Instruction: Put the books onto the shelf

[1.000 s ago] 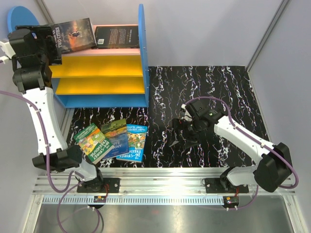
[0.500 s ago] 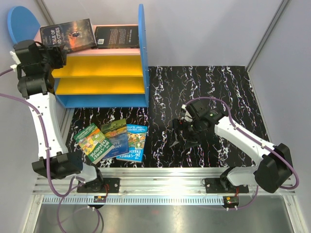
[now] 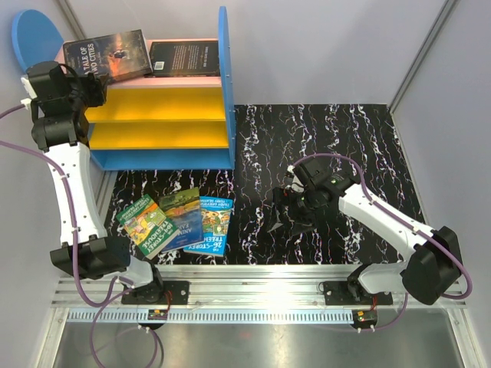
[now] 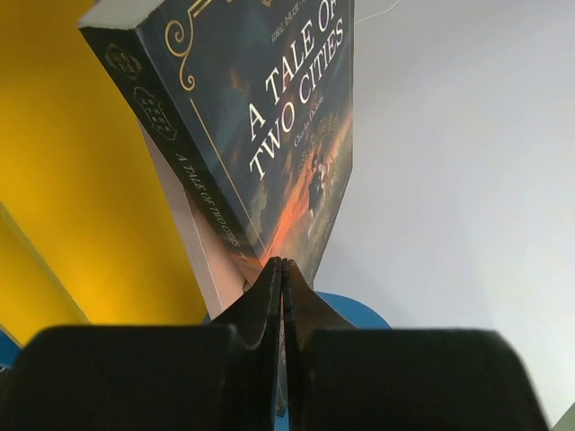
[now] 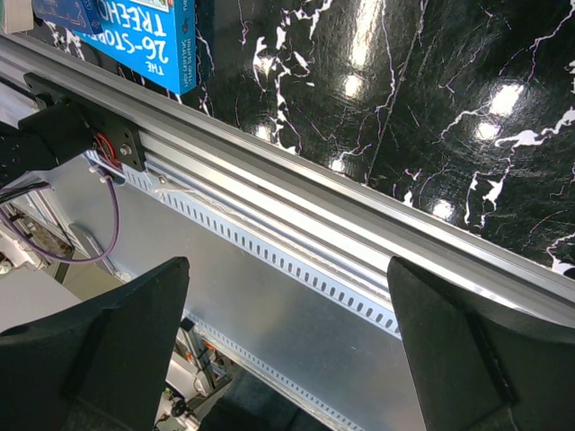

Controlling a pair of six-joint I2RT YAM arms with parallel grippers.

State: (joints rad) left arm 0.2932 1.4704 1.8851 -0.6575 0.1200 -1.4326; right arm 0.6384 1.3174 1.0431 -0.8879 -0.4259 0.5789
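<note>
Left gripper (image 4: 282, 269) is still beside the Two Cities book (image 3: 107, 55), shelved now, jaws pinched together empty; right gripper (image 5: 287, 305) gapes wide.

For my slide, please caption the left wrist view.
Closed left fingers point at A Tale of Two Cities on the shelf.

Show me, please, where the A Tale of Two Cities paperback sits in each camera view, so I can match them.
Top external: the Tale of Two Cities book lies at upper left, on the shelf's pink top board.
Left wrist: it fills the upper centre, just beyond the closed left hand.
Right wrist: not in it.
Shared landmark: the yellow shelf board, in the top and left wrist views.
</note>
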